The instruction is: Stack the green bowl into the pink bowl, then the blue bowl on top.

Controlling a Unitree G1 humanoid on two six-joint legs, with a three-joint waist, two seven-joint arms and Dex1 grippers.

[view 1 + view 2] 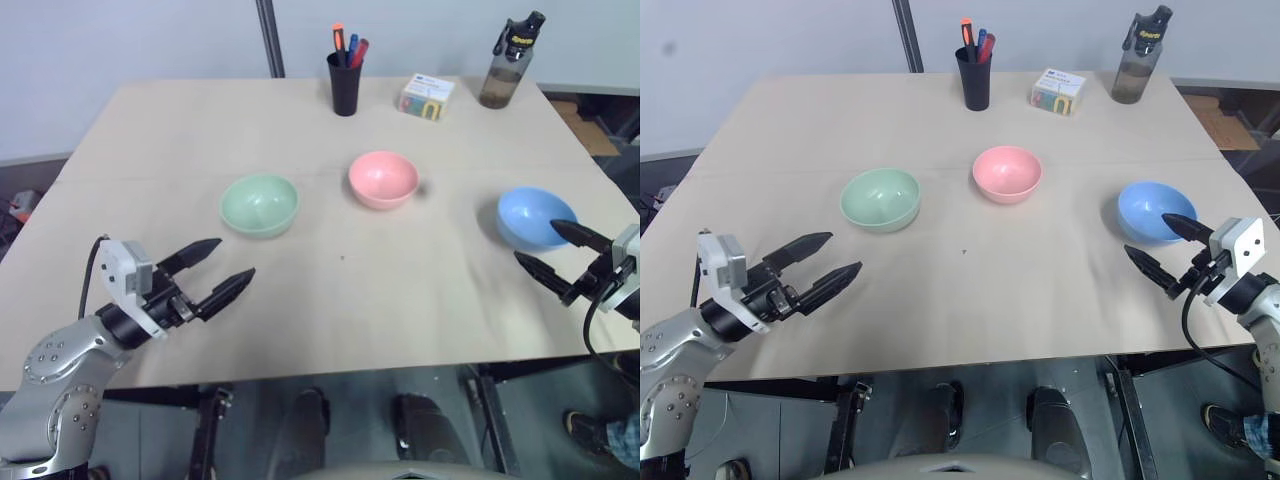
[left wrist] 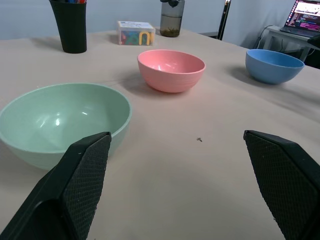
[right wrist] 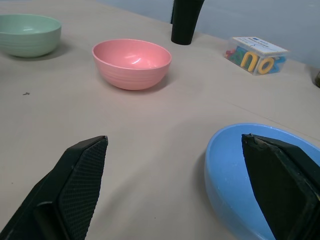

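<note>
Three bowls sit apart on the table [image 1: 120, 200]. The green bowl [image 1: 259, 205] is on the left, the pink bowl [image 1: 383, 179] is in the middle, and the blue bowl [image 1: 535, 217] is on the right. The left gripper [image 1: 230, 267] is spread wide near the green bowl, holding nothing. The right gripper [image 1: 545, 251] is spread wide just beside the blue bowl, holding nothing too.
</note>
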